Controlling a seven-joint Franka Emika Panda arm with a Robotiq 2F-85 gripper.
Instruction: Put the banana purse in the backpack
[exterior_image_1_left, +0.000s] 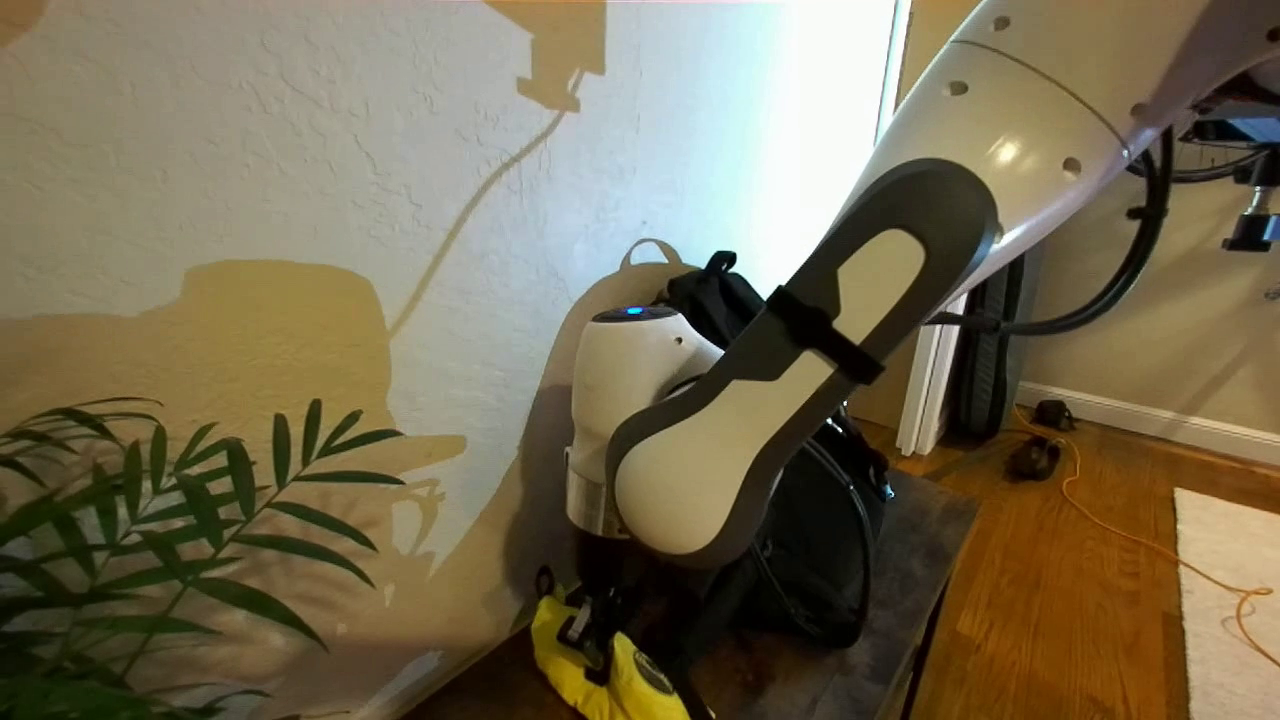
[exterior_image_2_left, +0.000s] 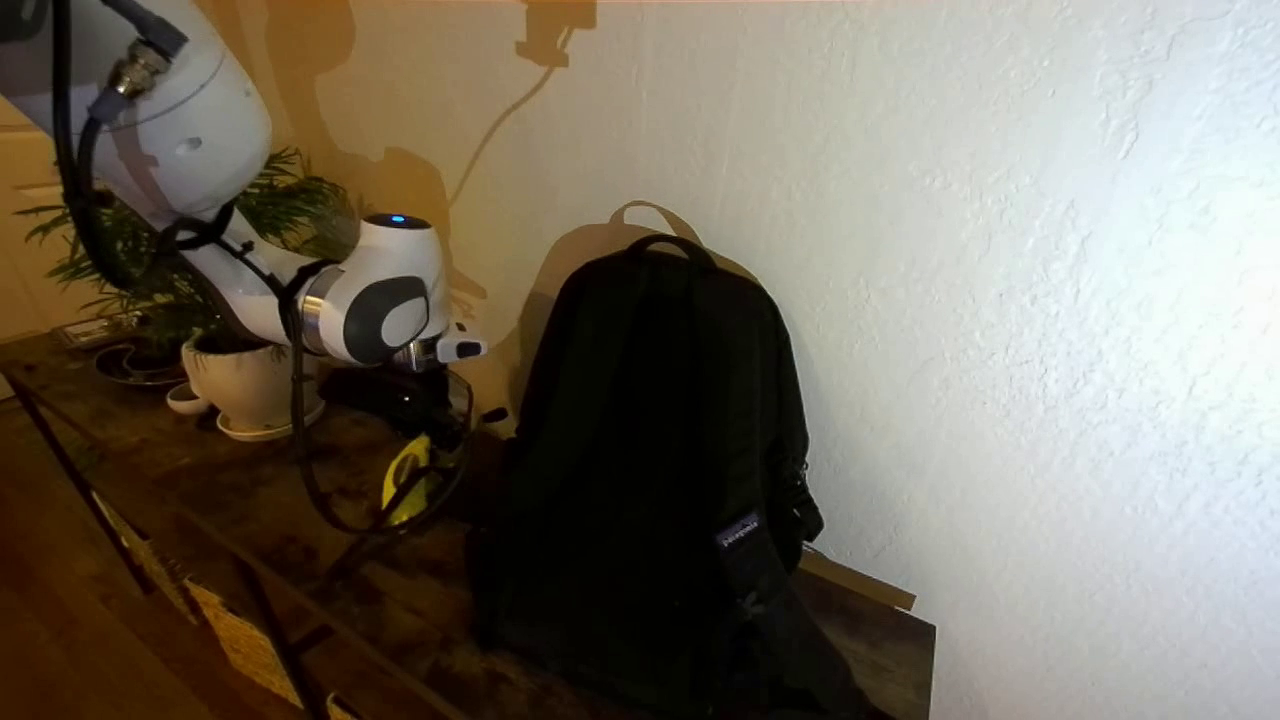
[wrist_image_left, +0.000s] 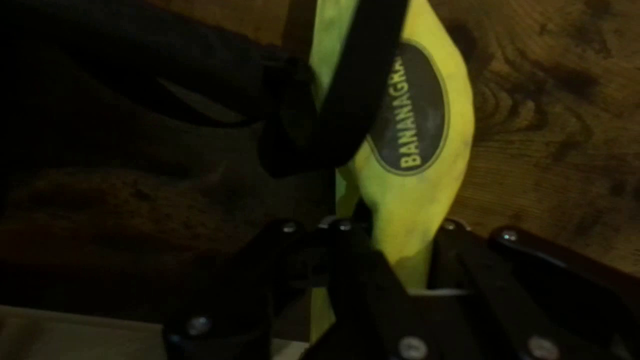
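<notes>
The end effector (wrist_image_left: 405, 235) pinches the banana purse (exterior_image_1_left: 625, 682), at lower centre of an exterior view, outside the backpack (exterior_image_2_left: 650, 450). Soft-looking and probably light, it may sag at either end; a deep hold around the middle looks surest.

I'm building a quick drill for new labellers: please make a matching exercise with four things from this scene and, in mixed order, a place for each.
1. bright yellow banana-shaped soft pouch
2. large black fabric backpack
3. pale rounded plant pot
4. flat whitish rug

A. on a pale shallow saucer
B. gripped by the black two-fingered gripper
C. lying on the brown wooden floor
D. standing in front of the white textured wall

Pairs: 1-B, 2-D, 3-A, 4-C
</notes>
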